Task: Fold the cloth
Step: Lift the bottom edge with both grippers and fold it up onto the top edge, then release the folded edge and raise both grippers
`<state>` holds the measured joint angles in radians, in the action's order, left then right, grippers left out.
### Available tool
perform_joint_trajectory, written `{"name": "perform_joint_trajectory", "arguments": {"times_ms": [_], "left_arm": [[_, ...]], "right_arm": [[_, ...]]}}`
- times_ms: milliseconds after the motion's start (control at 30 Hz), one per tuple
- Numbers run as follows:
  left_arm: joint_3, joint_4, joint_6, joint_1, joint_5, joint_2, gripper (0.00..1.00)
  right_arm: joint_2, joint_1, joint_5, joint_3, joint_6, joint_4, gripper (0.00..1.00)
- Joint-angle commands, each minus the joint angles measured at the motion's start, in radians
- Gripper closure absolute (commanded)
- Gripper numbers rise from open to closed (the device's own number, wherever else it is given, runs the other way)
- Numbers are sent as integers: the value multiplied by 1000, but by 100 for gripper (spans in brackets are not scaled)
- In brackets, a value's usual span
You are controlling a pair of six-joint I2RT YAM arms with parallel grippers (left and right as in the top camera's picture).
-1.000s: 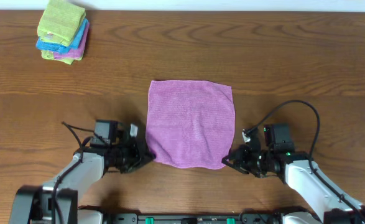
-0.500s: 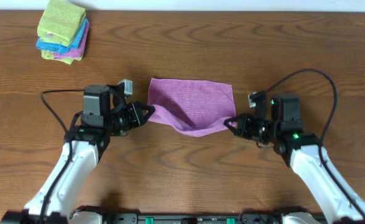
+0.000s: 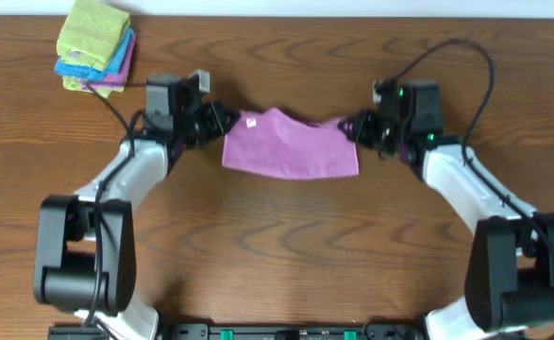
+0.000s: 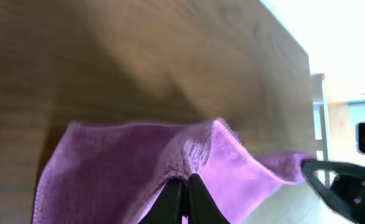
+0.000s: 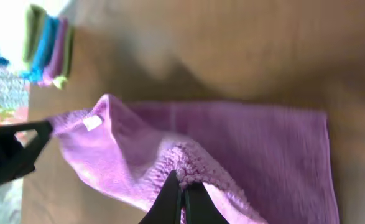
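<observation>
Overhead, the purple cloth [image 3: 291,151] lay at the far middle of the table [image 3: 277,246], doubled into a band, with the left gripper [image 3: 222,121] and the right gripper [image 3: 350,126] at its far corners. Both wrist views showed the fingers pinched together on a cloth edge. The first fold looked nearly complete. Next, the held corners probably needed lowering onto the layer beneath, evenly matched, before the jaws parted and drew away.

Even, bright overhead light; both wrist views are soft, blurred, overexposed at edges.
</observation>
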<state>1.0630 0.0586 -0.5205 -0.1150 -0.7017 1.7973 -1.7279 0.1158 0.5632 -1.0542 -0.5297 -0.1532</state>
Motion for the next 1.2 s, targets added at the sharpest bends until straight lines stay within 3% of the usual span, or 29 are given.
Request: {"name": "perform_joint_trajectory", "arguments": {"times_ms": [0, 233, 467, 1167], "left_arm": [[95, -61, 55, -2, 4, 26, 94], [133, -364, 198, -2, 65, 26, 94], [133, -517, 242, 4, 137, 26, 94], [133, -434, 243, 2, 241, 49, 94]], "right_arm": [[-27, -13, -13, -82, 15, -5, 98], [-26, -10, -18, -109, 101, -231, 99], [-26, -13, -82, -109, 158, -404, 98], [-50, 11, -193, -109, 163, -359, 98]]}}
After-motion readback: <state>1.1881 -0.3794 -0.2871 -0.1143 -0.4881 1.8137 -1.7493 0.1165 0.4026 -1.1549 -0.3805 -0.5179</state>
